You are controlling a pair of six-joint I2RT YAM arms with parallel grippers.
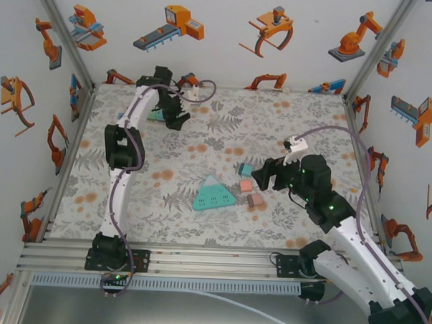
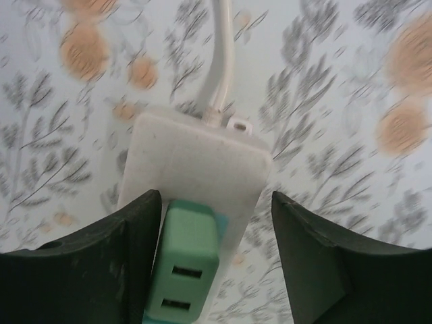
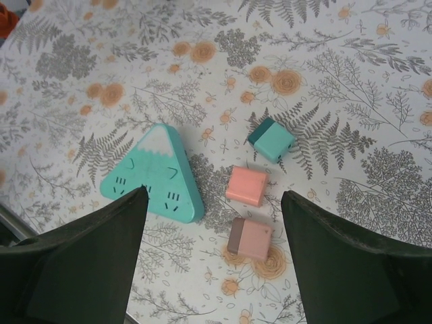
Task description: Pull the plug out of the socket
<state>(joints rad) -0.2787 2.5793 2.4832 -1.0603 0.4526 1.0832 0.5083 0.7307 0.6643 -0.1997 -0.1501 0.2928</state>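
My left claw (image 2: 214, 202) is low over the far left part of the flowered table cover (image 2: 337, 81), half open and straddling the green plastic plug (image 2: 183, 260). My left finger (image 2: 101, 263) lies against the plug's side, while my right finger (image 2: 324, 263) stands apart from it, with bare cover showing in the gap, so I have no grip on it. The plug sits on the top face of the white rectangular socket block (image 2: 196, 165), its 2 slots facing my camera. A white round cable (image 2: 223, 61) leaves the far edge of the socket block and runs away across the cover. The block's own right corner lies between the plug and my right finger.

My right claw (image 3: 214, 196) hangs above the middle of the table with its fingers spread wide and nothing between them. Below it lie a teal triangular power strip with a white tip (image 3: 154, 177) and 3 small blocks close together but apart: a teal cube with a dark side (image 3: 272, 140), a pink square block (image 3: 247, 185) and a pink block with a brown end (image 3: 250, 239). From the top camera these 4 things lie well apart from my left claw (image 1: 176, 116).
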